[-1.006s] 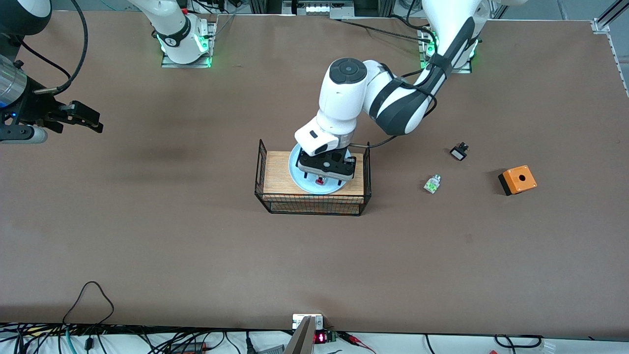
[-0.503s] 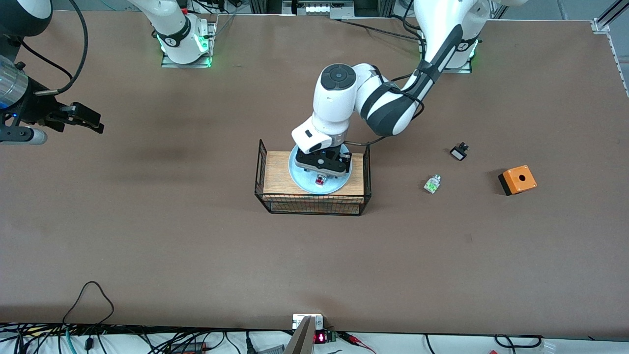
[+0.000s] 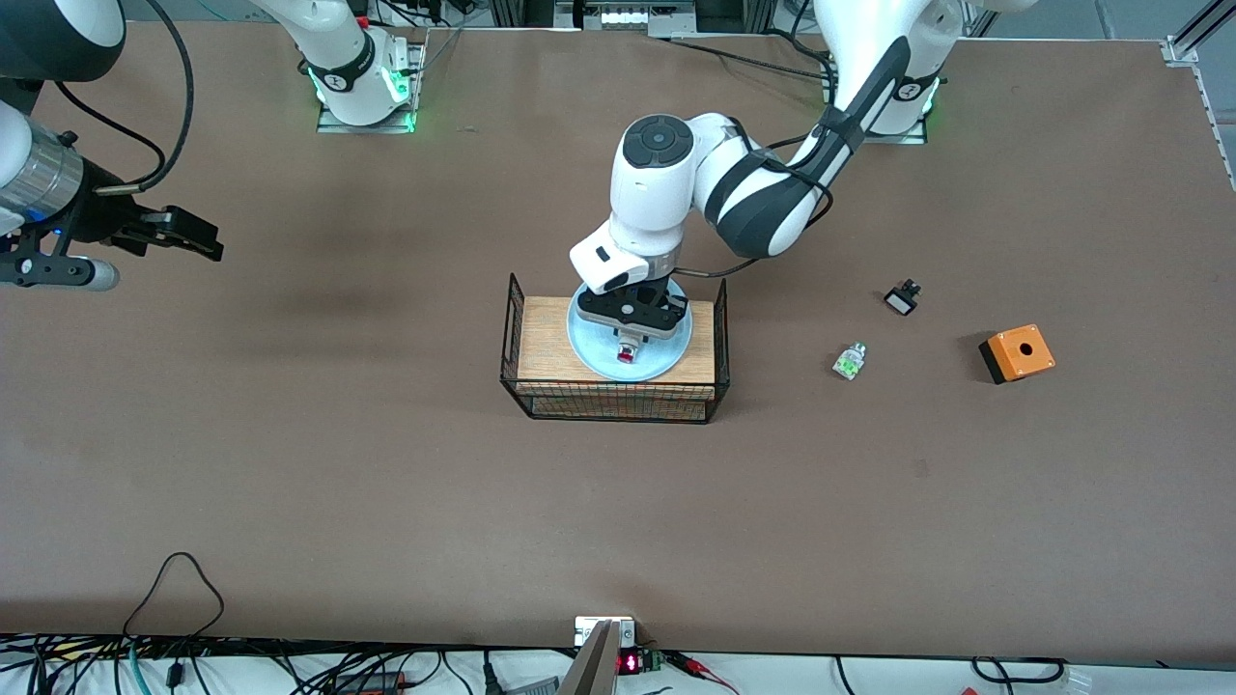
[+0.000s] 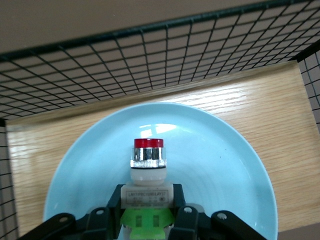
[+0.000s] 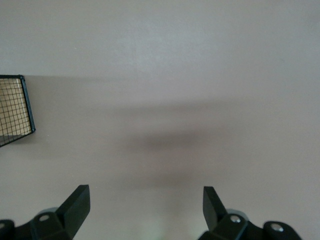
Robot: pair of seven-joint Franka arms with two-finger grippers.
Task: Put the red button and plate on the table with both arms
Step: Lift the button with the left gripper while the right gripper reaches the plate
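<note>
— Where was the red button (image 4: 148,150)?

— At the centre of the frame, in the pale blue plate (image 3: 588,346) on the wood-topped wire rack (image 3: 541,343). The left end effector (image 3: 630,334) was clamped on its white-and-green body, red cap toward the front camera.

— And the other arm?

— It waited at the upper left of the frame, the right end effector (image 3: 198,241) up over bare tabletop (image 3: 386,483), its fingers (image 5: 76,202) spread apart with nothing between them.

— Anything else on that tabletop?

— At the right of the frame: a green-and-white piece (image 3: 849,361), a small black-and-white button (image 3: 902,297) higher up, and an orange box (image 3: 1017,353) nearest the edge.
</note>
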